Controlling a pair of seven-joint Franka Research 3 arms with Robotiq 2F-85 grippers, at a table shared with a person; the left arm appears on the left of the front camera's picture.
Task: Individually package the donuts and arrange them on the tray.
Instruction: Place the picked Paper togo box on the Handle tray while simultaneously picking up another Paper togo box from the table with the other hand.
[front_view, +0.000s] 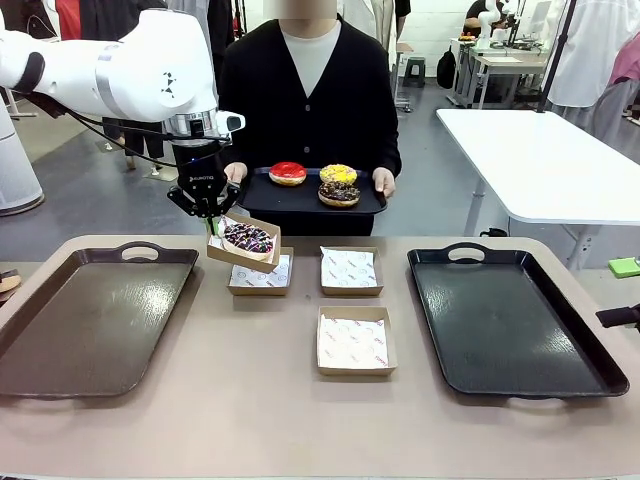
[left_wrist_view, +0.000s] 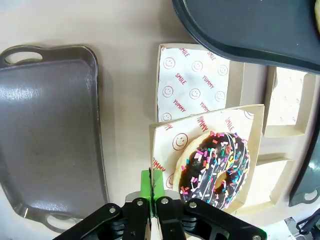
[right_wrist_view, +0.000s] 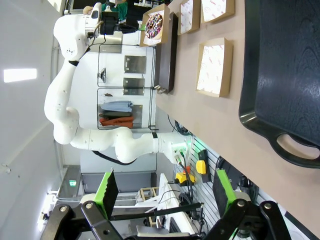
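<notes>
Nearest me, out by the three o'clock side of the beige table (front_view: 250, 410), the right gripper (right_wrist_view: 165, 192) hangs with its jaws spread wide and nothing between them. On the table a large dark plastic serving tray (front_view: 90, 320) lies at nine o'clock and a second large dark tray (front_view: 510, 320) at three o'clock, both bare.

Between them, at the centre, sits a shallow brown cardboard box lined with printed white paper (front_view: 355, 342), empty. Beyond it are two more empty ones like it, a twelve o'clock box (front_view: 350, 270) and an eleven o'clock box (front_view: 262, 281).

Just above the eleven o'clock box the left gripper (front_view: 210, 213) holds a fourth lined box (front_view: 228, 256) up at a tilt, jaws clenched on its wall and paper. In that box rests the chocolate ring donut with multicoloured sprinkles (front_view: 248, 238).

At the far side a person holds a smaller dark tray (front_view: 285, 202) in both hands. It carries the red-glazed ring donut (front_view: 288, 173), the yellow-glazed ring donut (front_view: 338, 174) and the dark chocolate ring donut (front_view: 339, 193).

By my reckoning the job is about a quarter in. One donut is boxed but not yet set on a serving tray, and the other three have yet to be boxed and placed.
</notes>
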